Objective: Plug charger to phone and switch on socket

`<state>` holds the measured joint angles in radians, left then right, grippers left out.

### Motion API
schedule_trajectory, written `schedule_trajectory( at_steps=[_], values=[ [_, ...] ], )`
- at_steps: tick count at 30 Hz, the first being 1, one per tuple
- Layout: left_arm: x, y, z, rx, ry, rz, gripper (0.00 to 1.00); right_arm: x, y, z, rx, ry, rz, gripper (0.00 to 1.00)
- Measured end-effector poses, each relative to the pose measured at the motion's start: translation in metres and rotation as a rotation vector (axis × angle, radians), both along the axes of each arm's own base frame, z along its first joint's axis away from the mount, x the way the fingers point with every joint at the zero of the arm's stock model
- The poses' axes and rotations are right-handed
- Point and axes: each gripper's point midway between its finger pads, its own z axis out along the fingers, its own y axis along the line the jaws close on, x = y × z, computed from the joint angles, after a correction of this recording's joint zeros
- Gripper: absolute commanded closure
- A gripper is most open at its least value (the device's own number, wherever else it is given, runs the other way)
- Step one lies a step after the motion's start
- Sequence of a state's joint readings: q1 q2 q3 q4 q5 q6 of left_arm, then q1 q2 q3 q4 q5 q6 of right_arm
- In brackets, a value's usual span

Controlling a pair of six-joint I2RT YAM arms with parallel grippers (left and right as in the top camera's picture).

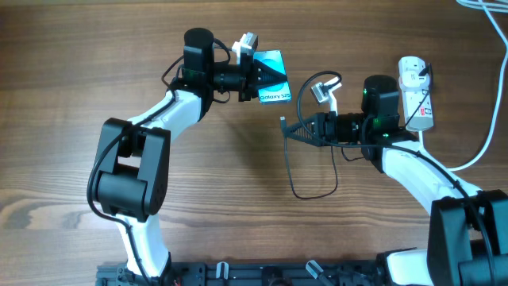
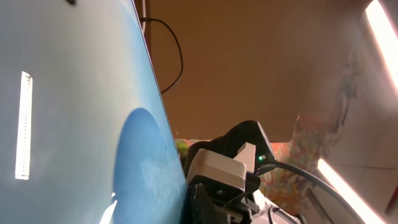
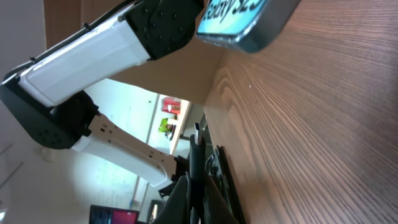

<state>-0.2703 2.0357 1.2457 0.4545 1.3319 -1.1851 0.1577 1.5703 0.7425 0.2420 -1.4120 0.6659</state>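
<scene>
My left tool (image 1: pixel 255 77) is clamped on the Galaxy phone (image 1: pixel 274 78), at the far side of the worktop (image 1: pixel 238 222). My right tool (image 1: pixel 290 129) is closed on the charger (image 1: pixel 287 163) near its plug tip, apart from the phone. The socket (image 1: pixel 417 95) lies beside my right arm.

Overhead: straight down, far. Left wrist: right up against phone (image 2: pixel 68 118). Right wrist: low, same phone beyond jaws.

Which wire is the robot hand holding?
The thin black charger, its plug end pinched in the right gripper. The thick white lead lies by the socket, in no gripper.
</scene>
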Motion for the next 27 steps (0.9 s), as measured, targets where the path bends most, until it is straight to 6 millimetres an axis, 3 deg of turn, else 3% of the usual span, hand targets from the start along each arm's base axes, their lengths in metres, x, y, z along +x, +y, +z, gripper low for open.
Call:
schedule_trajectory(
  at_steps=[12, 27],
  values=[
    [-0.016, -0.022, 0.000, -0.003, -0.064, -0.057, 0.96, 0.005, 0.000, 0.000, -0.009, 0.048, -0.027, 0.96],
    [-0.013, -0.023, -0.002, 0.004, -0.081, -0.039, 0.96, 0.013, 0.000, -0.002, -0.029, 0.041, -0.071, 0.96]
  ],
)
